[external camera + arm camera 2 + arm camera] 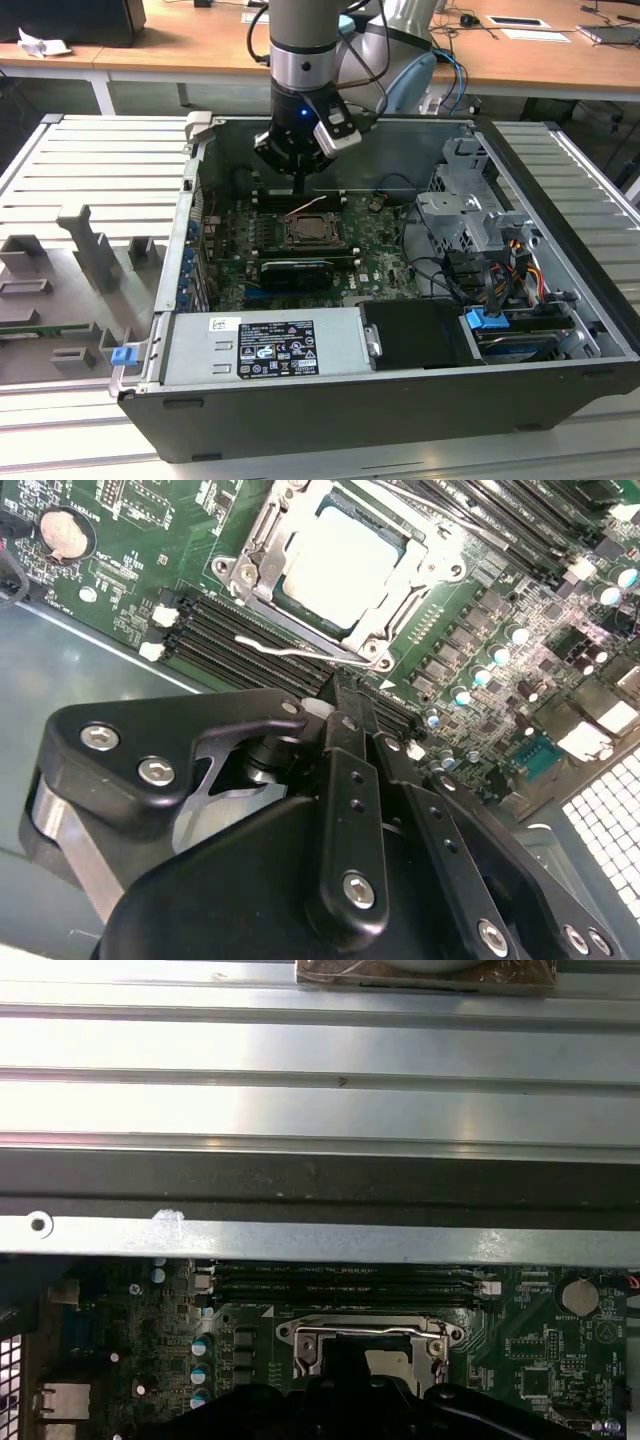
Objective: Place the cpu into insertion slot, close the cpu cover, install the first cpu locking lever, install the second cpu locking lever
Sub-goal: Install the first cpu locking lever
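The cpu (335, 565) lies flat in its socket on the motherboard, silvery top up; in the exterior view the cpu (303, 232) sits mid-board. The cpu cover (395, 605) rests down around it as a metal frame. One thin wire lever (290, 650) stands loose beside the socket, raised off the board, and the same lever (312, 204) shows as a pale line. My gripper (343, 692) hangs just above that lever's side of the socket, fingers shut together with nothing seen between them. In the exterior view the gripper (300, 186) points straight down behind the socket.
Black memory slots (250, 650) run between gripper and socket. A power supply (265, 345) fills the case front, a drive cage (470, 205) and cables (500, 280) stand at the exterior view's right. The case wall (320, 1240) is close behind. Grey fixtures (60, 290) lie outside.
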`<move>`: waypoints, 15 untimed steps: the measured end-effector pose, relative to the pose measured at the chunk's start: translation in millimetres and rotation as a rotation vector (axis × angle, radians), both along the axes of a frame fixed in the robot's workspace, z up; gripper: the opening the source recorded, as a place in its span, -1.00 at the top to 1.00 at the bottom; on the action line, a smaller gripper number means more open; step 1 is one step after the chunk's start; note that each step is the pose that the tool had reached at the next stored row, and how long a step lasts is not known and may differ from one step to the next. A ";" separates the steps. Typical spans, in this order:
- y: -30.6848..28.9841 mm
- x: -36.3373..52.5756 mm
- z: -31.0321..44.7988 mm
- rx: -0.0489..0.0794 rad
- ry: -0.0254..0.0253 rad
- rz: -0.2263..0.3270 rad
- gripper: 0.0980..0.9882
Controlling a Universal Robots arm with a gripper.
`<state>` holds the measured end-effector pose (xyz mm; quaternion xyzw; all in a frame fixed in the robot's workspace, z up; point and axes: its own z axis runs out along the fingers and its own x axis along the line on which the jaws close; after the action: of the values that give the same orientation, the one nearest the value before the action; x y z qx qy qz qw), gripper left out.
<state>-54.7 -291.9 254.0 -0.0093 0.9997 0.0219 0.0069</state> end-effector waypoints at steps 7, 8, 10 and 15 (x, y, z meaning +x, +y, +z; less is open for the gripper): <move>-0.6 -0.4 -5.7 0.040 -0.0021 0.000 0.98; -0.6 -0.4 -7.5 0.040 -0.0024 0.001 0.98; -0.6 -0.4 -10.8 0.040 -0.0022 0.020 0.98; 1.0 4.0 -17.9 0.040 -0.0016 0.043 0.98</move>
<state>-50.7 -290.9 236.1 -0.0308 0.9986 0.0420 0.0074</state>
